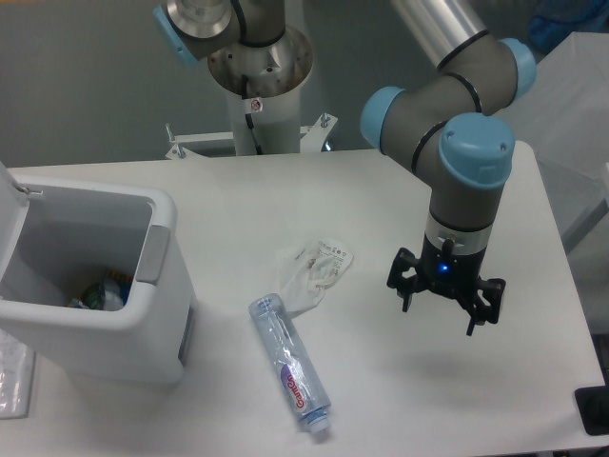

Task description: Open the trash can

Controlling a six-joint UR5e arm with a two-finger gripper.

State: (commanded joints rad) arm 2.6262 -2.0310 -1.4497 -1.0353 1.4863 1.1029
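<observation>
Trash can [143,328] open, gripper [445,303] well apart

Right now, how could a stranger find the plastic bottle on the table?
Start at the white trash can at the table's left, its lid up. Just right of it lies the clear bottle, on its side with a purple label, below a crumpled white wrapper.

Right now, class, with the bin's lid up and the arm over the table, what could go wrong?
1. The claw hangs well above the table; if lowered and sweeping left, it might knock the bottle or crumpled wrapper.
2. The trash can sits at the table's left edge; a push might shift it off.
</observation>
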